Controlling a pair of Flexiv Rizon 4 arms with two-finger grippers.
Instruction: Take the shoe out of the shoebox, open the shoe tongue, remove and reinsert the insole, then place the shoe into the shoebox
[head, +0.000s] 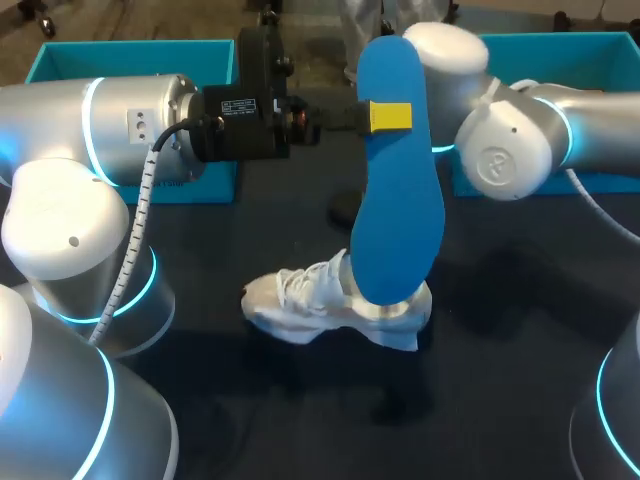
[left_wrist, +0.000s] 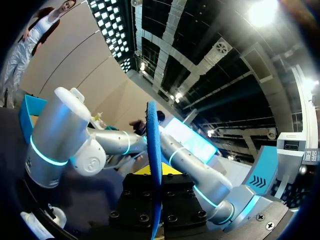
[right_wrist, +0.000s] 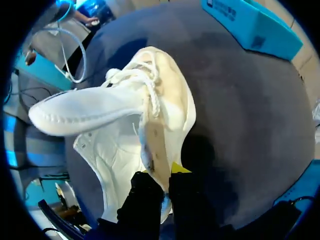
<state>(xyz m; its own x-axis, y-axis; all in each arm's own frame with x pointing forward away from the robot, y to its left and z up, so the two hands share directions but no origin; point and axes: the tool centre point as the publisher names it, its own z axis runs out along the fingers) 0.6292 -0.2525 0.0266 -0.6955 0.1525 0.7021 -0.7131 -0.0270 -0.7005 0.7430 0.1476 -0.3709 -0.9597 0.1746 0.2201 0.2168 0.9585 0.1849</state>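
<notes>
Clamps the left tool (head: 388, 117) on a blue insole (head: 398, 180), upright above the white shoe (head: 330, 305). Pinches the shoe's heel rim in the right tool (right_wrist: 161, 177), shoe on the table (head: 520, 330), outside the boxes (head: 130, 60). Bears a white label (head: 240, 105) at the left wrist, print unreadable.

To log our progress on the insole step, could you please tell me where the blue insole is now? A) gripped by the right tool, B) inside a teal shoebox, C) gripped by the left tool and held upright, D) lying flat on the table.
C: the left tool clamps the blue insole, which stands upright over the white shoe.
</notes>
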